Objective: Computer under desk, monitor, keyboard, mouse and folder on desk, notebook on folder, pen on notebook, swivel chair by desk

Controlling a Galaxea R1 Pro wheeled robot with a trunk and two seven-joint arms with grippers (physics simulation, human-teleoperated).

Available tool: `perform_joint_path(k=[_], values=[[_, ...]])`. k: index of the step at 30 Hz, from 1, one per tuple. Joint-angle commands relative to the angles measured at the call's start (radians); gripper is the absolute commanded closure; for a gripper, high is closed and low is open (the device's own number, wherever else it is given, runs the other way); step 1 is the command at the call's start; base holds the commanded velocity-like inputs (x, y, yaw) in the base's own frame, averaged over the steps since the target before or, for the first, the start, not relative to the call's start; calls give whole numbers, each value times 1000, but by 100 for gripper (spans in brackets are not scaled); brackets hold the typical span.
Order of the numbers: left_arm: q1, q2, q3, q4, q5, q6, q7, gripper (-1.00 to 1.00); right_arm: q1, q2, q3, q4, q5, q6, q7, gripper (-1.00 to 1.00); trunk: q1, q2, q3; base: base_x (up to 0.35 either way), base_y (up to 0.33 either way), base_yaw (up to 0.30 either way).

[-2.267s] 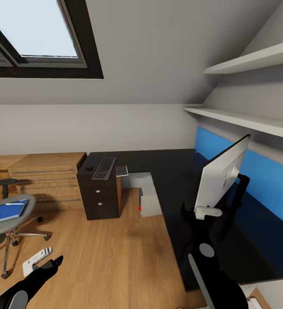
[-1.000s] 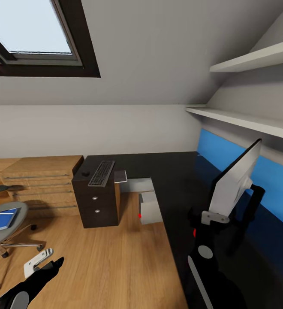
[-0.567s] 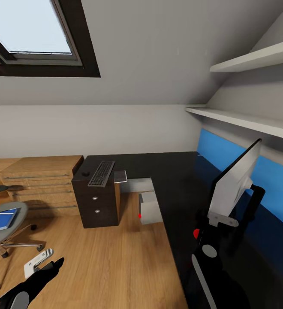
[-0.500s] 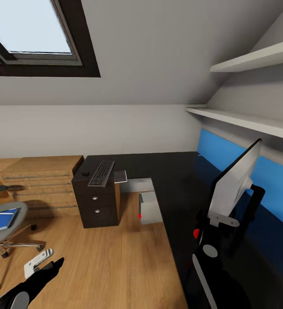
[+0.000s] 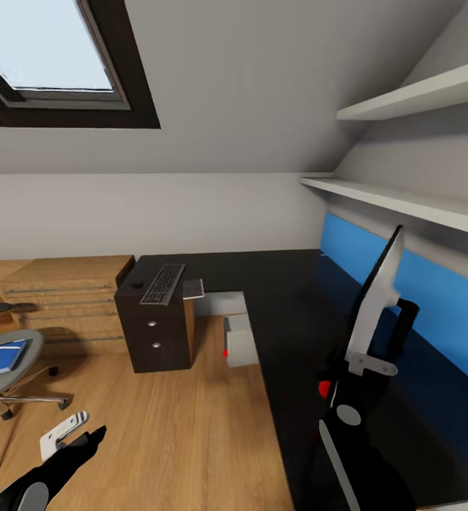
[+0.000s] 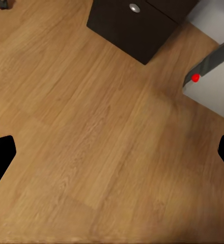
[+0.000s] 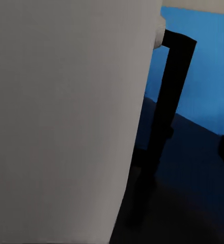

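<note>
Right tool (image 5: 365, 363) is open at the lower corner of the monitor (image 5: 374, 301), which stands edge-on over the black bench (image 5: 298, 305) at about 3 o'clock, white back facing the camera and stem near the blue back panel (image 5: 439, 298). Left tool (image 5: 67, 433) hangs with fingers spread wide above the wood floor (image 6: 102, 137) at 8 o'clock. Keyboard (image 5: 162, 283) and mouse (image 5: 136, 285) lie on the dark drawer unit (image 5: 156, 333) at 8 to 9 o'clock, computer (image 5: 240, 341) just beside it, folder (image 5: 0, 357) on the swivel chair (image 5: 3, 383) at 9 o'clock.

Black desk (image 5: 291, 298) carries the monitor (image 5: 374, 298) — upright, near its blue back panel.
</note>
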Motion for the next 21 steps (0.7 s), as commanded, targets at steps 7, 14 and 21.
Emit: perform_joint_path(k=[7,14,21], values=[[-1,0,-19,-2,11,4,8,-100,-2,0,1,27,2,8,-5,-100,0,-1,-1,-109,-316,0],[-1,0,-20,-2,11,3,9,-100,-2,0,1,27,2,8,-5,-100,0,-1,-1,-14,-95,0],[-1,0,-20,0,11,3,9,-100,-2,0,1,27,2,8,-5,-100,0,-1,-1,-50,-182,0]])
